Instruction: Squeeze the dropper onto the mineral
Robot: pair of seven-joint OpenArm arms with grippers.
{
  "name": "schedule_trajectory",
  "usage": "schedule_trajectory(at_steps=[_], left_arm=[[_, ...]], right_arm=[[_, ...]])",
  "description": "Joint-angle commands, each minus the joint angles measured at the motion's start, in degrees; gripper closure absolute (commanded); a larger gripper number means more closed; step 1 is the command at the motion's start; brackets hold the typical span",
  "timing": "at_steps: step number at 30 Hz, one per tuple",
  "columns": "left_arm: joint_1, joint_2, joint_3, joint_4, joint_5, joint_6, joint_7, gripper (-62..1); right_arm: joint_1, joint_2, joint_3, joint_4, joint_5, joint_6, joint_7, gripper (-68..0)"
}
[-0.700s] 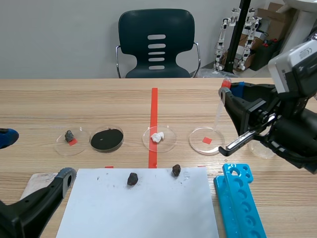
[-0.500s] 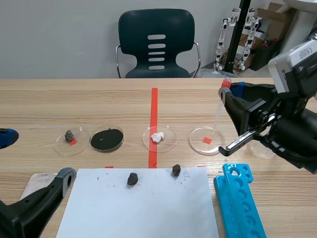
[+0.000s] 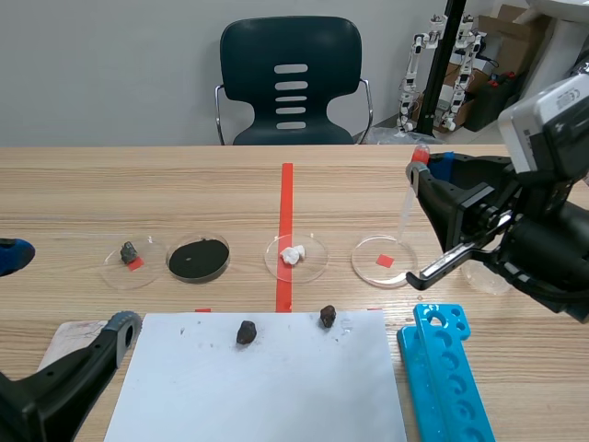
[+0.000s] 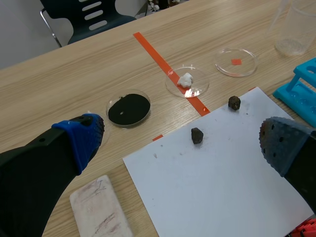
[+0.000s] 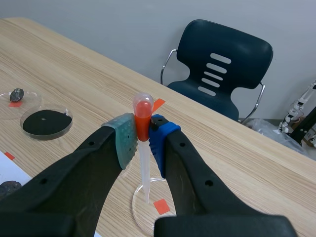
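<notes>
My right gripper [image 3: 426, 171] is shut on a clear dropper [image 3: 406, 204] with a red bulb, held upright above the empty petri dish [image 3: 384, 261]. In the right wrist view the dropper [image 5: 143, 168] hangs between the pads of that gripper [image 5: 142, 131], its tip over the dish [image 5: 140, 217]. Two dark mineral pieces [image 3: 246, 332] [image 3: 328, 317] lie on the white paper [image 3: 267, 387]. In the left wrist view they [image 4: 197, 135] [image 4: 234, 102] lie ahead of my open left gripper [image 4: 180, 143], which is low at the left [image 3: 64, 290].
Petri dishes in a row hold a small grey stone [image 3: 129, 250], black powder [image 3: 198, 259] and a white lump [image 3: 293, 255]. A blue tube rack [image 3: 446, 373] lies right of the paper, a clear beaker [image 4: 296, 29] behind it, a pale block [image 3: 69, 339] at the left.
</notes>
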Motion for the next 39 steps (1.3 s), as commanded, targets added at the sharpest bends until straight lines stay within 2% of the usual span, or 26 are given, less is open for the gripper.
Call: schedule_trajectory(at_steps=[1,11,21,24,29,34,39], left_arm=[[0.0,0.0,-0.3,0.2,-0.4,0.0,-0.6,-62.3],[0.0,0.0,-0.3,0.2,-0.4,0.0,-0.6,-62.3],[0.0,0.0,-0.3,0.2,-0.4,0.0,-0.6,-62.3],[0.0,0.0,-0.3,0.2,-0.4,0.0,-0.6,-62.3],[-0.1,0.0,-0.3,0.2,-0.4,0.0,-0.6,-62.3],[-0.1,0.0,-0.3,0.2,-0.4,0.0,-0.6,-62.3],[-0.1,0.0,-0.3,0.2,-0.4,0.0,-0.6,-62.3]], right_arm=[[0.5,0.6,0.5,0.8,0.4,0.0,0.6,-8.1],[1.2,0.6,0.5,0.8,0.4,0.0,0.6,-8.1],[6.1,0.3,0.3,0.6,0.5,0.3,-0.1,-8.1],[8.2,-0.1,-0.6,0.5,0.6,0.3,-2.2,-8.1],[12.1,-0.2,-4.0,-1.8,0.9,0.2,-2.6,-8.1],[14.1,-3.6,-5.0,-5.3,0.8,0.2,-2.8,-8.1],[14.2,-7.1,-5.0,-7.3,-2.3,0.2,-3.0,-8.1]])
